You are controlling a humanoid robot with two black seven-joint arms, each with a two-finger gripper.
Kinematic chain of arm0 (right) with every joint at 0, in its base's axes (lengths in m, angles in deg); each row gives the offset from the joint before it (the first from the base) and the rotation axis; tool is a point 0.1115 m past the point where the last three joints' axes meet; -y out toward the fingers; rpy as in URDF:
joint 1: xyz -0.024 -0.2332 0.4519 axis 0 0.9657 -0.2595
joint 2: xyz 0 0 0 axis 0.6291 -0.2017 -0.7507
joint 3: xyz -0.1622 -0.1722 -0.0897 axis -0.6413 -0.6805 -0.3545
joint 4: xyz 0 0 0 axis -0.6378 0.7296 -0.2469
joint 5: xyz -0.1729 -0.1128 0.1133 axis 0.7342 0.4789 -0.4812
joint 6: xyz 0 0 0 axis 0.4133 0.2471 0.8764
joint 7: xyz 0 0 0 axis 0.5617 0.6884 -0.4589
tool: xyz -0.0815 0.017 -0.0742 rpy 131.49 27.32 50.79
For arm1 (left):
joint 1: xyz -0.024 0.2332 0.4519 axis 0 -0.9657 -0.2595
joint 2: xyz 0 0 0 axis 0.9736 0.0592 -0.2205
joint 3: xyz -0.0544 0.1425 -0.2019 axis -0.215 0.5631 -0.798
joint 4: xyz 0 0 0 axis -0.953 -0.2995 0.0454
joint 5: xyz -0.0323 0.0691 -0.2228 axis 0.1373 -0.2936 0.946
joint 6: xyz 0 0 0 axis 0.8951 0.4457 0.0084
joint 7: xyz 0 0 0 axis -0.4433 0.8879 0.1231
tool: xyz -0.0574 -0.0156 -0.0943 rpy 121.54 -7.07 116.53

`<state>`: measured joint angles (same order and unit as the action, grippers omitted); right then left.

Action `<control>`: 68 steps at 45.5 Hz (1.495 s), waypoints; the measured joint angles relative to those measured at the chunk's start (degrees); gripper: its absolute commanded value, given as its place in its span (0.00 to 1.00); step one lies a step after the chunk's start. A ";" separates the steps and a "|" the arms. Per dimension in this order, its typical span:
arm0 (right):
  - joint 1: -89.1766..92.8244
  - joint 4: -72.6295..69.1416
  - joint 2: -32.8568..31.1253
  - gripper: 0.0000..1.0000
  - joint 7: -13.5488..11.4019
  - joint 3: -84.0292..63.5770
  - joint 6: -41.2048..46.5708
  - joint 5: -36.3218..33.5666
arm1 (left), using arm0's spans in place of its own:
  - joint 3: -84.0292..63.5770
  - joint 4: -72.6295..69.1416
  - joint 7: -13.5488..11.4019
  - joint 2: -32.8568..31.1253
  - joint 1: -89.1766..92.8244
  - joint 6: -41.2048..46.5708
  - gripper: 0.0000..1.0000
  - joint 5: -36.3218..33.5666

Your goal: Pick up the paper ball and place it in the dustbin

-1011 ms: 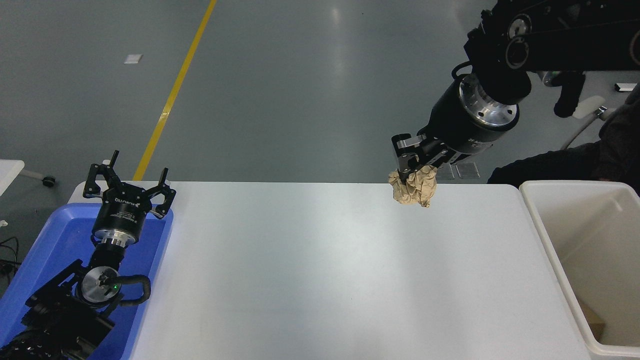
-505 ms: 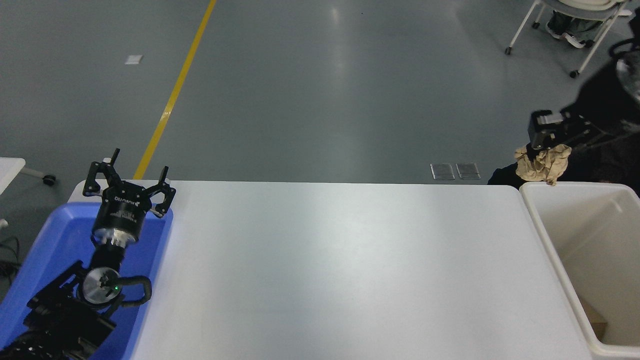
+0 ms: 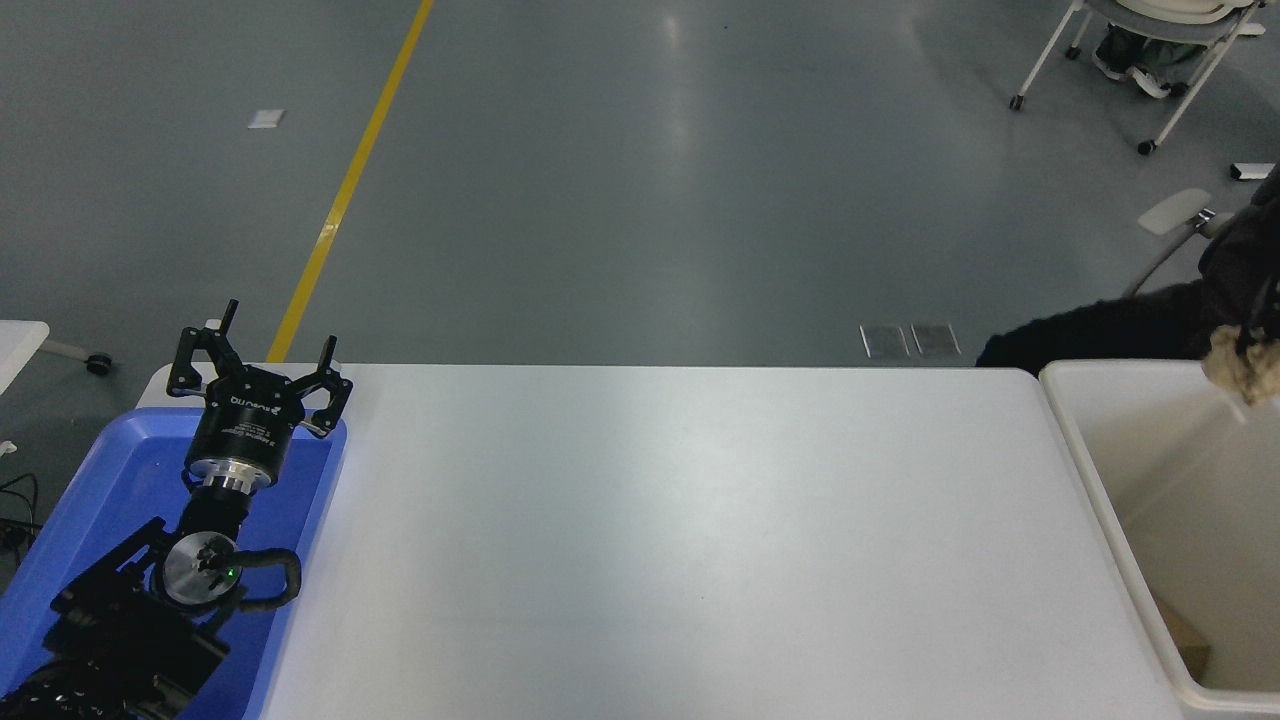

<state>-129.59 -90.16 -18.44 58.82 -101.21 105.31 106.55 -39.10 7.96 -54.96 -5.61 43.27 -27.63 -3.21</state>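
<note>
While partly out of frame, the paper ball [image 3: 1243, 365] hangs above the dustbin [image 3: 1085, 455].

A white table [image 3: 680, 540] fills the lower middle of the frame, its far edge running across just below the centre. A shallow blue tray [image 3: 70, 520] sits at the lower left, at the table's left end. Left of it, a corner of another white surface [image 3: 18, 345] shows at the frame's edge, with a small black caster [image 3: 97, 362] beside it and dark cables [image 3: 15, 510] lower down. Beyond the table lies a grey floor [image 3: 640, 180], crossed by a yellow line [image 3: 345, 190] slanting from the top towards the tray. A small pale square [image 3: 266, 118] lies on the floor at upper left. Two metal floor plates [image 3: 910, 340] sit side by side near the table's far right corner. A wheeled chair [image 3: 1150, 50] stands at the upper right, and a person's dark sleeve [image 3: 1090, 335] shows at the right edge.
</note>
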 measured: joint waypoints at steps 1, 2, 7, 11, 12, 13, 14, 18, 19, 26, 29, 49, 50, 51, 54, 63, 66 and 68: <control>1.66 1.14 0.43 0.00 0.01 0.80 -0.75 -0.20 | 0.01 0.00 0.00 0.00 0.00 0.00 1.00 0.00; 3.96 2.67 1.11 0.00 0.00 1.79 -1.83 -0.59 | 0.02 0.00 0.00 0.00 0.01 0.00 1.00 0.01; 11.56 8.38 3.73 0.00 -0.04 4.50 -5.38 -2.91 | 0.05 0.01 0.00 0.00 0.05 0.00 1.00 0.01; 17.35 13.35 6.40 0.00 -0.07 5.93 -8.04 -6.03 | 0.05 0.01 0.00 0.00 0.06 0.00 1.00 0.01; 18.98 15.03 7.32 0.00 -0.08 6.29 -8.87 -7.32 | 0.06 0.01 0.00 0.00 0.07 0.00 1.00 0.00; 20.06 16.14 7.96 0.00 -0.10 6.50 -9.40 -8.13 | 0.06 0.01 0.00 0.00 0.07 0.00 1.00 0.00; 21.17 17.29 8.63 0.00 -0.13 6.67 -9.85 -9.05 | 0.06 0.01 0.00 -0.01 0.07 0.00 1.00 0.01; 25.77 22.27 11.82 0.00 -0.28 7.32 -11.70 -13.57 | 0.07 0.01 0.00 -0.01 0.07 0.00 1.00 0.02; 27.07 23.70 12.77 0.00 -0.32 7.48 -12.26 -15.05 | 0.07 0.00 0.00 -0.01 0.07 0.00 1.00 0.00; 32.88 28.77 17.19 0.00 -0.55 8.04 -15.28 -21.44 | 0.07 -0.01 0.00 -0.02 0.07 0.00 1.00 0.01; 34.85 30.07 19.07 0.00 -0.61 8.23 -16.91 -23.45 | 0.07 -0.01 0.00 -0.02 0.08 0.00 1.00 0.01; 40.52 32.68 26.58 1.00 -0.72 8.92 -24.51 -28.27 | 0.07 -0.01 0.00 -0.01 0.08 0.00 1.00 0.00; 40.62 32.75 26.74 1.00 -0.69 8.93 -24.73 -28.37 | 0.07 -0.01 0.00 -0.01 0.08 0.00 1.00 0.00; 40.70 32.80 26.84 1.00 -0.67 8.94 -24.87 -28.43 | 0.07 -0.01 0.00 -0.01 0.08 0.00 1.00 0.00; 40.89 32.82 27.15 1.00 -0.61 8.97 -25.25 -28.58 | 0.07 -0.01 0.00 -0.01 0.08 0.00 1.00 0.01; 41.17 32.94 27.59 1.00 -0.54 8.96 -25.80 -28.81 | 0.08 -0.01 0.00 -0.01 0.11 0.00 1.00 0.01; 41.17 32.94 27.68 1.00 -0.54 8.92 -25.90 -28.85 | 0.08 -0.01 0.00 -0.01 0.11 0.00 1.00 0.01; 41.17 32.94 27.72 1.00 -0.53 8.87 -25.93 -28.86 | 0.08 -0.01 0.00 -0.01 0.11 0.00 1.00 0.01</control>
<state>-88.42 -57.23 9.28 58.29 -92.34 79.39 77.69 -39.03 7.95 -54.96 -5.63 43.37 -27.63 -3.20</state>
